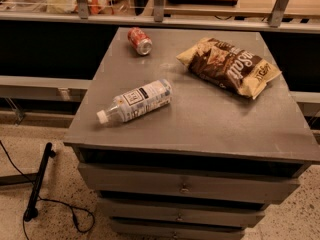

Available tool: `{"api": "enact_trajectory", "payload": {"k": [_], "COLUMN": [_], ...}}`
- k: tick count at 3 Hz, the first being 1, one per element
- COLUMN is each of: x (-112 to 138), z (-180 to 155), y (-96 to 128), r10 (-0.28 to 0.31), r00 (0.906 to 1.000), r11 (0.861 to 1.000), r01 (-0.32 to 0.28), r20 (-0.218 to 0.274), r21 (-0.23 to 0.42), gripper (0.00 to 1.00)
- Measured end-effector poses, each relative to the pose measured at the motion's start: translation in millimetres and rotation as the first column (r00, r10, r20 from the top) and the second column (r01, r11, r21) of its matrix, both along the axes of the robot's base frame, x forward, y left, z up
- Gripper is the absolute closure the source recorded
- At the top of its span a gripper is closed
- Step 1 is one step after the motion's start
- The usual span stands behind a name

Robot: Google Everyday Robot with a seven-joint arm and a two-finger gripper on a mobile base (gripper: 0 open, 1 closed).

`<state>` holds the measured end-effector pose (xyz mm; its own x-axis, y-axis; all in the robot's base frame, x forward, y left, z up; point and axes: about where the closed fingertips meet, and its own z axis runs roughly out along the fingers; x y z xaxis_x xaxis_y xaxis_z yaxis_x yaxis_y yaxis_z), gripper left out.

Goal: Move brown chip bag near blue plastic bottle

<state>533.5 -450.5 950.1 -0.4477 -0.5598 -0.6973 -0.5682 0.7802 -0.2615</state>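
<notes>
The brown chip bag (228,65) lies flat at the back right of the grey cabinet top (200,119), dark brown with tan ends and white lettering. The blue plastic bottle (135,101) lies on its side at the left middle, white cap pointing to the front left, label with a dark square facing up. Bag and bottle are apart, with bare grey top between them. The gripper is not in view in the camera view.
A small red soda can (139,40) lies on its side at the back left of the top. Drawers (185,186) are below the top. A counter with metal posts (159,4) runs behind. A black cable and rod (39,184) lie on the floor at left.
</notes>
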Motion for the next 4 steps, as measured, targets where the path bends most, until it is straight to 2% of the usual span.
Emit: {"api": "enact_trajectory", "payload": {"k": [1, 3, 4], "x": [17, 48, 65], "z": [-26, -69, -79], "y": [14, 69, 98], "r10": [-0.02, 0.087, 0.163], "r00": [0.9994, 0.9923, 0.9835], "r11": [0.998, 0.984, 0.966], "r01": [0.022, -0.072, -0.144], "r20": [-0.027, -0.089, -0.078], "r21": [0.062, 0.165, 0.213], "gripper": [0.0, 0.0, 0.0]}}
